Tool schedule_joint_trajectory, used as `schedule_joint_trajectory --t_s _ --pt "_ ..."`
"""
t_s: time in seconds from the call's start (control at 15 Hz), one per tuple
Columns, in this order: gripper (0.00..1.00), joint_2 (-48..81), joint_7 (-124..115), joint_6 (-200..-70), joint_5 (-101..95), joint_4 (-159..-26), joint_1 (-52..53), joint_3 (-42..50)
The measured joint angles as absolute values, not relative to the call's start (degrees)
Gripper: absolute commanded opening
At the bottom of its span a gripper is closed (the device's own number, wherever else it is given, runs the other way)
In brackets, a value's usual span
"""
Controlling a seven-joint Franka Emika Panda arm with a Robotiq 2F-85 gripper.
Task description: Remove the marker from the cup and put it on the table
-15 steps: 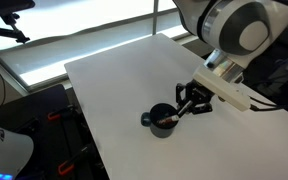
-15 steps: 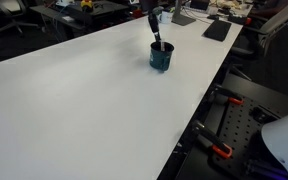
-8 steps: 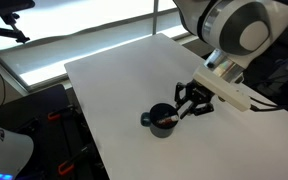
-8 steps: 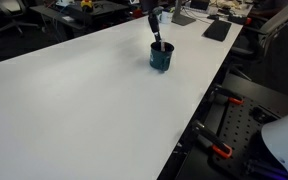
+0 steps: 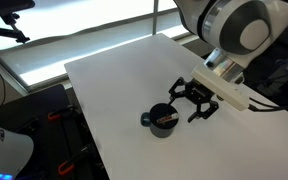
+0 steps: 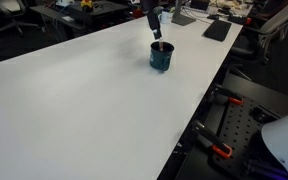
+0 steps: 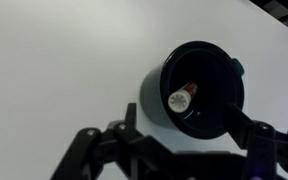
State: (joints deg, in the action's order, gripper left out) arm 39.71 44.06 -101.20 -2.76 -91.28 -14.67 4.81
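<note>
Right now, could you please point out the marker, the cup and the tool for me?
marker [image 7: 181,97], wrist view, on its pale round end.
cup [image 6: 161,62], in an exterior view, on its outer wall.
tool [image 5: 184,104], in an exterior view, midway between its fingertips.

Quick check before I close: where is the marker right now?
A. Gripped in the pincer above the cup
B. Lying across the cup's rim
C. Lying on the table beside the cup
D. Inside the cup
D. The wrist view shows the marker standing inside the cup with its pale end up, while the pincer is open and holds nothing.
</note>
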Motion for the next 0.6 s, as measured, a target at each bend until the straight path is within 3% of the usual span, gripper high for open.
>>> schedule_joint_trajectory --t_s 0.6 --pt "0.98 39.42 40.77 -99.58 -2.76 -92.62 -14.89 4.83"
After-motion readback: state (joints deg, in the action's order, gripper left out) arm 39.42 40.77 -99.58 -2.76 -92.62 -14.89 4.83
